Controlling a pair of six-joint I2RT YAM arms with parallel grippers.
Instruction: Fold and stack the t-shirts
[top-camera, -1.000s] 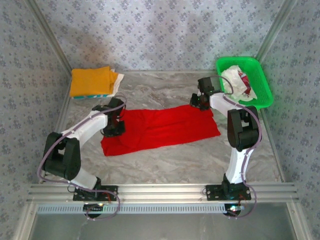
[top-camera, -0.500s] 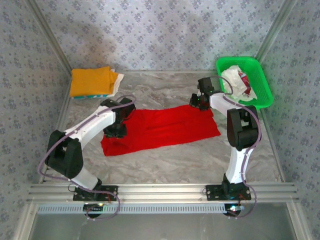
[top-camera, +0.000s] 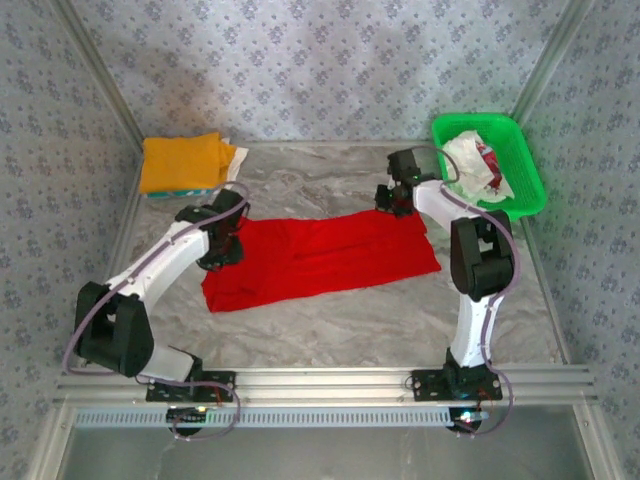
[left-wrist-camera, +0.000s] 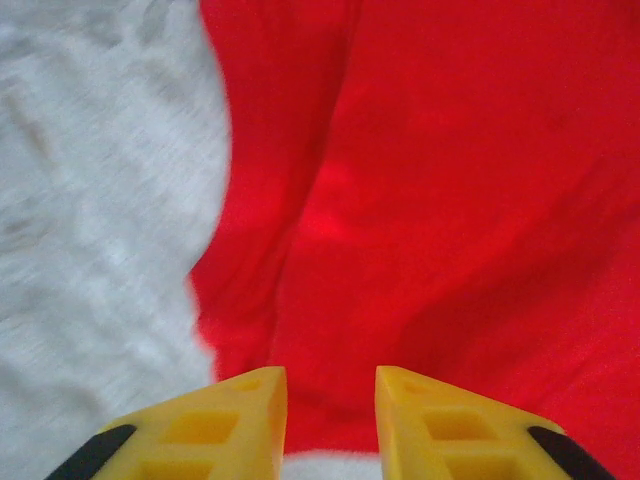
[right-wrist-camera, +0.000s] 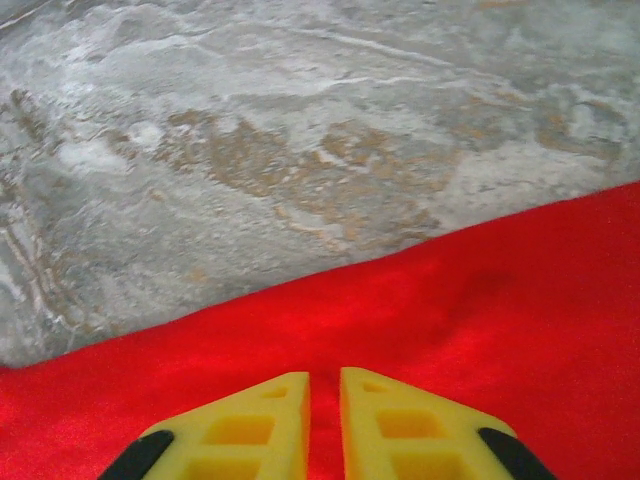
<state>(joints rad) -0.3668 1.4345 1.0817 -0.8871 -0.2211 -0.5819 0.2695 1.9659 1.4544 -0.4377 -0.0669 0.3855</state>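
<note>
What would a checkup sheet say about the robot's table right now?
Surface: marbled table.
Job's things: red t-shirt spread flat mid-table; orange-yellow t-shirt folded on top of a stack, far left; white t-shirt with red marks in the basket.
Clutter: green basket, far right.
Grippers: left gripper open over the red shirt's left end; right gripper nearly closed at its far right corner, grip unclear.
Cables: cable looping along each arm.
Surroundings: patterned walls, metal rail in front.

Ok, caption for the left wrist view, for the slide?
Left gripper, jaws apart, poised over the edge of the plain red cloth t-shirt on the grey marbled table.
</note>
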